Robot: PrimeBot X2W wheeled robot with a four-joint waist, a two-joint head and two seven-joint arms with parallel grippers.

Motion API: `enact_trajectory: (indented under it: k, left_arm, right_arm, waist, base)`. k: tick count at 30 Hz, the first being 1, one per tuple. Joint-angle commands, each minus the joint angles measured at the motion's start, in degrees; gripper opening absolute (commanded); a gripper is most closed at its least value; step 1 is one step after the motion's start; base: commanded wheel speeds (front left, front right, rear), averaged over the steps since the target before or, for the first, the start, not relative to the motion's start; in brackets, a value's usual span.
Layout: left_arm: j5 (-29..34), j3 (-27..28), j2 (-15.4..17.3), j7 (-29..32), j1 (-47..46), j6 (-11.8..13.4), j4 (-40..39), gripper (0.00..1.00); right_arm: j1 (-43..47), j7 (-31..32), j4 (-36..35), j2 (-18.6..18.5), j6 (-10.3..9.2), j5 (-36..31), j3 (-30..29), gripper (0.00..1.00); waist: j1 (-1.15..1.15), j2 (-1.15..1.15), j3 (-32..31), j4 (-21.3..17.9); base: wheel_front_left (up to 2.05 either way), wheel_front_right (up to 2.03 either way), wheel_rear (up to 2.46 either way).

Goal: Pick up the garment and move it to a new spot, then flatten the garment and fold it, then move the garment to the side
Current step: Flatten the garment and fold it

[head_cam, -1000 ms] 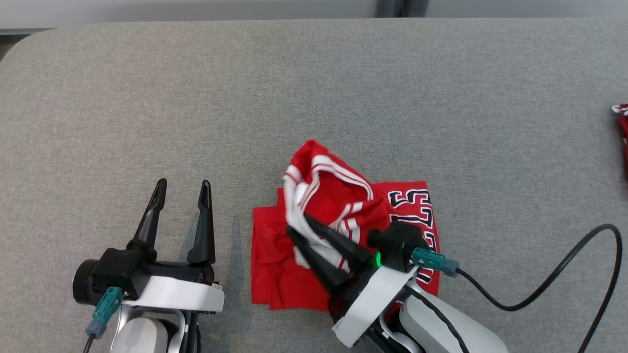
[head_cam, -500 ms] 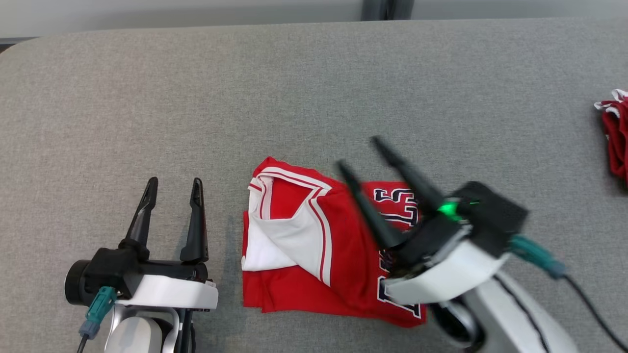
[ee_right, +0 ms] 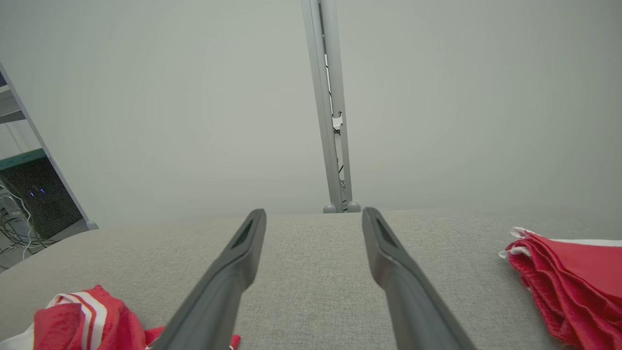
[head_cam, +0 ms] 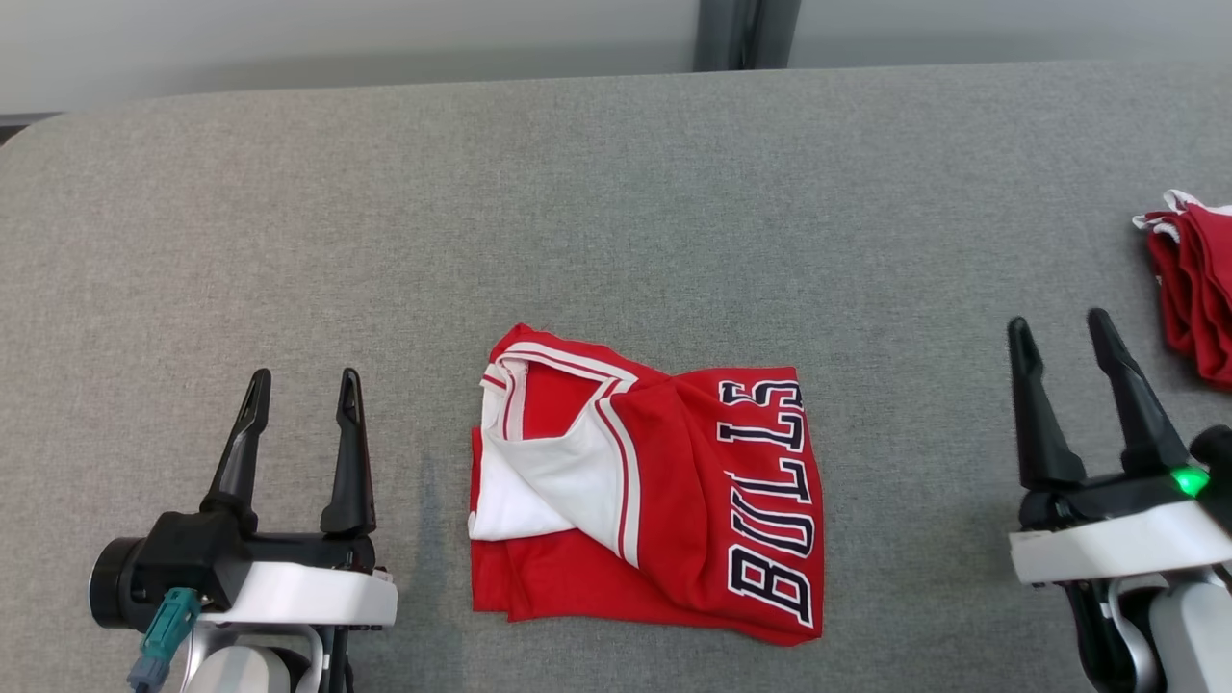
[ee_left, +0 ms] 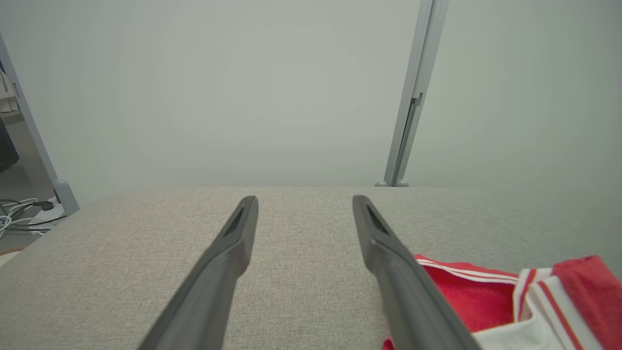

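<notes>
The garment [head_cam: 674, 491] is a red jersey with white trim and dark lettering, lying folded into a rough square near the table's front middle, a white inner flap turned out on its left half. Its edge shows at the lower right of the left wrist view [ee_left: 491, 296] and at the lower left of the right wrist view [ee_right: 82, 316]. My left gripper [head_cam: 300, 383] stands open to the garment's left, apart from it, with nothing between its fingers [ee_left: 303, 201]. My right gripper [head_cam: 1059, 325] stands open well to the garment's right, also with nothing between its fingers [ee_right: 313, 214].
The grey fabric-covered table [head_cam: 616, 192] stretches wide behind and beside the garment. A second pile of red cloth [head_cam: 1189, 279] lies at the table's right edge, just beyond my right gripper [ee_right: 573, 277]. A pale wall with a grey upright post [ee_right: 330, 121] stands behind the table.
My right gripper let go of the garment, opened, and swung away to the right. The lifted fold dropped flat. The head view shifted; the left arm kept still.
</notes>
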Motion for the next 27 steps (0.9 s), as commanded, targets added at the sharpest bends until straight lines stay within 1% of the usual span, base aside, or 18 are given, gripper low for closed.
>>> enact_trajectory:
  k: [1, 6, 18, 19, 20, 21, 25, 27]
  left_arm:
    - [0.3, 0.3, 0.5, -0.1, 0.2, 0.1, -0.2, 1.00]
    - [0.6, 0.3, 0.5, -0.1, 1.4, -0.2, 0.0, 1.00]
    - [0.7, -0.3, 0.6, -0.1, 1.3, -0.4, 0.7, 1.00]
    - [0.7, -0.3, 0.6, -0.1, 1.2, -0.4, 0.7, 1.00]
    - [0.6, -0.3, 0.6, -0.1, 1.0, -0.3, 0.8, 1.00]
    - [0.6, -0.3, 0.6, -0.1, 0.9, -0.3, 0.8, 1.00]
    - [0.5, -0.4, 0.6, -0.1, 0.5, -0.4, 0.9, 1.00]
    - [0.4, -0.6, 0.5, -0.1, 0.1, -0.4, 0.9, 1.00]
  right_arm:
    - [0.8, -0.3, 0.1, -0.1, 0.01, -0.6, -0.9, 1.00]
    - [2.9, 0.3, -0.4, 0.5, 0.01, -1.4, -3.5, 1.00]
    - [3.2, 1.1, -0.2, 1.3, 0.01, -2.3, -4.6, 1.00]
    - [3.0, 1.1, -0.1, 1.3, 0.01, -2.5, -4.8, 0.88]
    - [2.9, 1.1, 0.1, 1.3, 0.01, -2.8, -4.8, 0.24]
    - [2.7, 1.5, 0.4, 1.1, 0.01, -3.3, -4.7, 0.00]
    - [1.4, 2.7, 1.3, 0.9, 0.01, -5.0, -3.0, 0.00]
    - [-0.5, 3.8, 1.7, 1.3, 0.01, -5.3, 1.0, 0.00]
  waist:
    - [0.00, 0.00, -0.2, -0.1]
    - [0.00, 0.00, -0.8, -0.4]
    - [0.00, 0.00, -1.2, -0.2]
    - [0.00, 0.00, -1.2, -0.2]
    - [0.00, 0.00, -1.1, -0.1]
    - [0.00, 0.00, -1.0, -0.1]
    - [0.00, 0.00, -0.7, 0.3]
    - [0.00, 0.00, -0.3, 0.7]
  base:
    - [0.00, 0.00, 0.00]
    - [0.00, 0.00, 0.00]
    - [0.00, 0.00, 0.00]
    - [0.00, 0.00, 0.00]
    - [0.00, 0.00, 0.00]
    - [0.00, 0.00, 0.00]
    - [0.00, 0.00, 0.00]
    - [0.00, 0.00, 0.00]
